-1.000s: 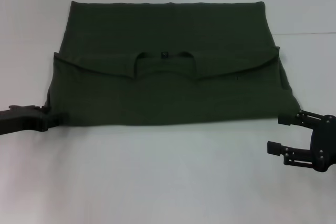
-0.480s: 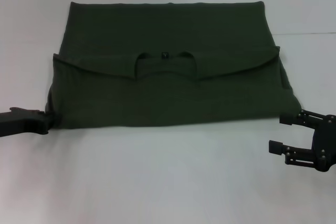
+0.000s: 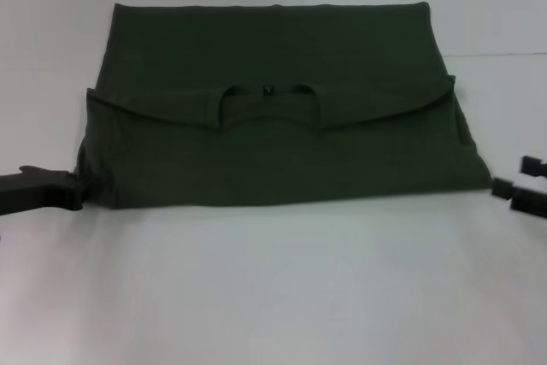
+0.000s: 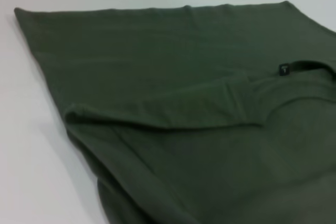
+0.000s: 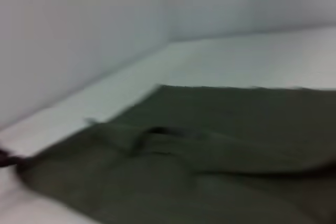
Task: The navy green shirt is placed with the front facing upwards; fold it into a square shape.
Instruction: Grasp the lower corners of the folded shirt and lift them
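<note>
Olive-green cloth: the shirt (image 3: 273, 108) lies flat on the white counter (image 3: 273, 288), filling the upper and middle part of the head view.
Fold: its near half is doubled over the far half, so the plain back faces up and the collar (image 3: 267, 104) with a small dark label (image 3: 267, 89) sits at the centre of the frame.
Folded edge: curves across the shirt from the left side to the right side, dipping at the collar.
Left hand (image 3: 75, 190): at the left edge of the frame, low on the counter, its tip against the shirt's lower left corner; it grips the cloth.
Right hand (image 3: 515, 179): at the right edge, mostly out of frame, just beside the shirt's lower right corner, two fingertips apart, holding nothing.
Left wrist view: shows the shirt (image 4: 199, 119) close up, with the folded sleeve edge and the label (image 4: 284, 69).
</note>
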Available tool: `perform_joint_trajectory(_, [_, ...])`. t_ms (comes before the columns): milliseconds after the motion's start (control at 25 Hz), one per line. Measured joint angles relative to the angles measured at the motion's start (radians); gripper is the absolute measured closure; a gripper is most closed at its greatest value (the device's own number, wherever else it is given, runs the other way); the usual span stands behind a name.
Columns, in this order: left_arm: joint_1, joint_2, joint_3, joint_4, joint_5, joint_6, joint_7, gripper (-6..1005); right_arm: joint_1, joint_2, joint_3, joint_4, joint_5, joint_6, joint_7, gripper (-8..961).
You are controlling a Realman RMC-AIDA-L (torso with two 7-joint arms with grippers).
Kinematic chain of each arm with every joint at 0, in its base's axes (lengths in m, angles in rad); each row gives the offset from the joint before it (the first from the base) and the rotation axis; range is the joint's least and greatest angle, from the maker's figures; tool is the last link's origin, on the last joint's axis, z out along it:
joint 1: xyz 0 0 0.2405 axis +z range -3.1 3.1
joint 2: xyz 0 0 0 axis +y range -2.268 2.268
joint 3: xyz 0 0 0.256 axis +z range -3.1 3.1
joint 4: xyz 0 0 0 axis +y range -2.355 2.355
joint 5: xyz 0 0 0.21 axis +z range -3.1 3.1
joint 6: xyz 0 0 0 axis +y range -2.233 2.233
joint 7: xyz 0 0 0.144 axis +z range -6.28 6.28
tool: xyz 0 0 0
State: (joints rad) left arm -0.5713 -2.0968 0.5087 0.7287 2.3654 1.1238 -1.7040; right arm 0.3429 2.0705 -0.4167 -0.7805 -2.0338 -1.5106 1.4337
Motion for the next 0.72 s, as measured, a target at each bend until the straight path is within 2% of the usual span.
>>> perform_joint_trajectory(120, [-0.002, 0.001, 0.002, 0.002, -0.005, 0.004, 0.002, 963, -0.002, -0.003, 0.001, 0.0, -0.001, 0.092, 0.063, 144])
perform_joint_trajectory(320, [-0.004, 0.001, 0.0, 0.003, -0.02, 0.02, 0.003, 963, 0.004, 0.006, -0.008, 0.003, -0.017, 0.208, 0.12, 153])
perform_joint_trajectory(720, [-0.004, 0.001, 0.004, 0.003, -0.032, 0.022, 0.007, 964, 0.048, 0.016, -0.012, 0.045, -0.029, 0.288, 0.126, 172])
